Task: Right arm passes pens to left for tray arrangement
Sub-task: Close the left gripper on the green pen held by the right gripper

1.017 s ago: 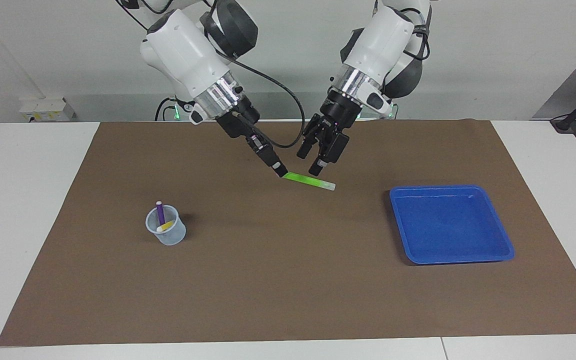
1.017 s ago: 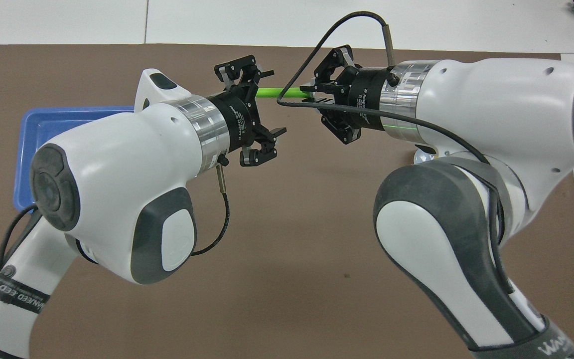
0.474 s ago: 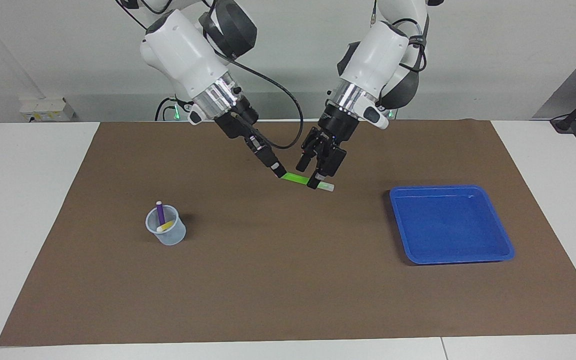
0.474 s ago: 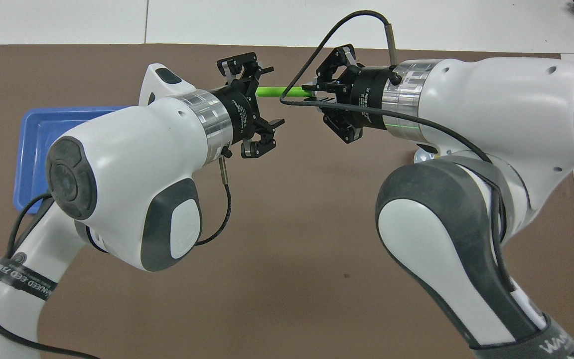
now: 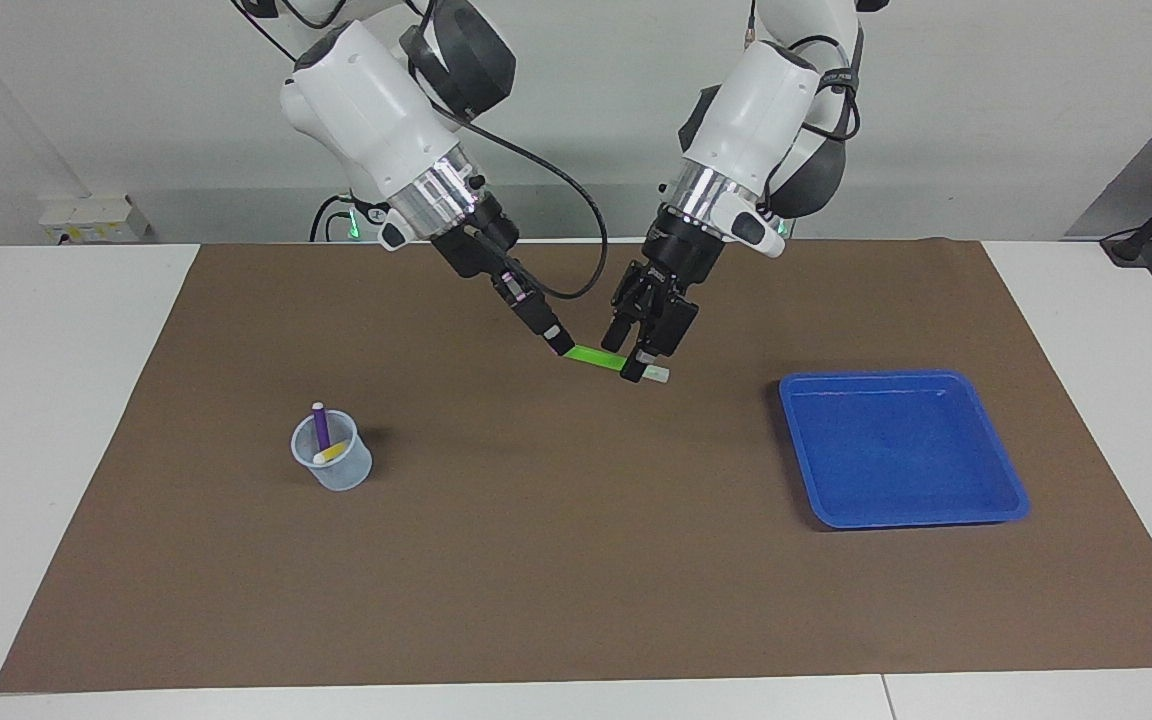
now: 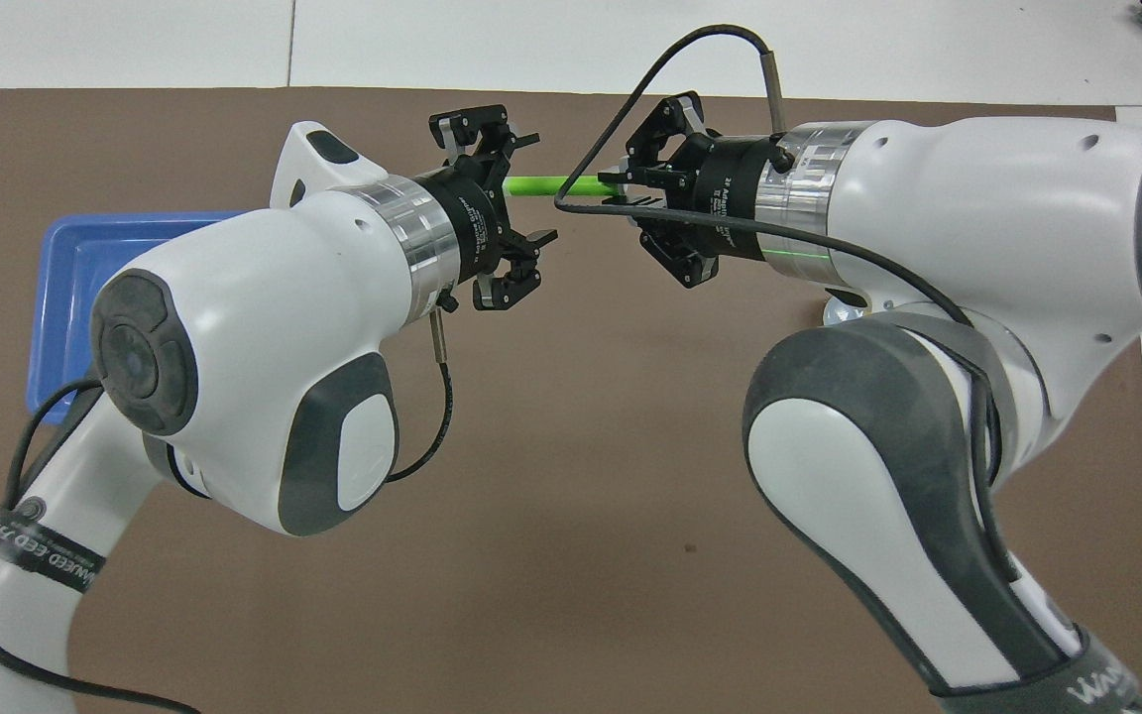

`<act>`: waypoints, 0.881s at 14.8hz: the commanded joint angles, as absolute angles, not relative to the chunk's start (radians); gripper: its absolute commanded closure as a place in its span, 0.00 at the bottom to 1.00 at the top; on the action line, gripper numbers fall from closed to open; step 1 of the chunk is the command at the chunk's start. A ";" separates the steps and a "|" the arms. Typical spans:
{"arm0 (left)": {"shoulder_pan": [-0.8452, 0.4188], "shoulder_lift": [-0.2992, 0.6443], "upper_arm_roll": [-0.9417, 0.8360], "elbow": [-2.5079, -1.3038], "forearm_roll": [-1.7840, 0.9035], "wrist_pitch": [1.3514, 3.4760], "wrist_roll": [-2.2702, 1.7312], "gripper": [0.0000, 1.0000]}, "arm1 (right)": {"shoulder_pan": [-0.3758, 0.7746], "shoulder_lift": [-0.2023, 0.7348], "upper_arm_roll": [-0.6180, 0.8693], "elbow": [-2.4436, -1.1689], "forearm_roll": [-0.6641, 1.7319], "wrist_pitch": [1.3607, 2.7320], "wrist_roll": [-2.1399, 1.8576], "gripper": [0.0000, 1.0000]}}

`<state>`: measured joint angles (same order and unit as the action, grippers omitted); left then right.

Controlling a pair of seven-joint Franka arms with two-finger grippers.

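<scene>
The green pen (image 5: pixel 594 356) hangs level above the brown mat, between the two grippers. My right gripper (image 5: pixel 561 345) is shut on its green end. My left gripper (image 5: pixel 639 368) straddles the other end next to the pale tip, its fingers open on either side of the pen. The overhead view shows only a short green stretch of the pen (image 6: pixel 546 184) between the two hands. The purple pen (image 5: pixel 320 425) and the yellow pen (image 5: pixel 333 453) stand in a translucent cup (image 5: pixel 336 470) toward the right arm's end. The blue tray (image 5: pixel 896 450) lies toward the left arm's end with nothing in it.
A brown mat (image 5: pixel 536 560) covers most of the white table. In the overhead view the left arm hides much of the tray (image 6: pixel 65 288). A black cable (image 5: pixel 576 200) loops from the right wrist above the pen.
My left gripper has come down from above the pen until its fingers stand around the end by the tip, and they have narrowed. The right gripper has kept its hold, hardly moving.
</scene>
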<state>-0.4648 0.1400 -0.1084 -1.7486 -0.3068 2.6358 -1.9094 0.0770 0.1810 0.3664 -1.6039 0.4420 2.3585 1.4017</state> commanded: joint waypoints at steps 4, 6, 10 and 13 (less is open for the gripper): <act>-0.468 0.146 -0.103 -1.736 -0.288 2.614 -1.921 0.40 | 0.077 0.155 0.371 -1.637 0.462 2.378 1.419 1.00; -0.466 0.141 -0.101 -1.736 -0.285 2.588 -1.913 0.40 | 0.077 0.155 0.371 -1.637 0.462 2.378 1.417 1.00; -0.460 0.123 -0.098 -1.735 -0.275 2.522 -1.876 0.40 | 0.077 0.153 0.371 -1.638 0.462 2.376 1.417 1.00; -0.459 0.100 -0.097 -1.735 -0.273 2.467 -1.872 0.40 | 0.077 0.153 0.371 -1.643 0.462 2.378 1.417 1.00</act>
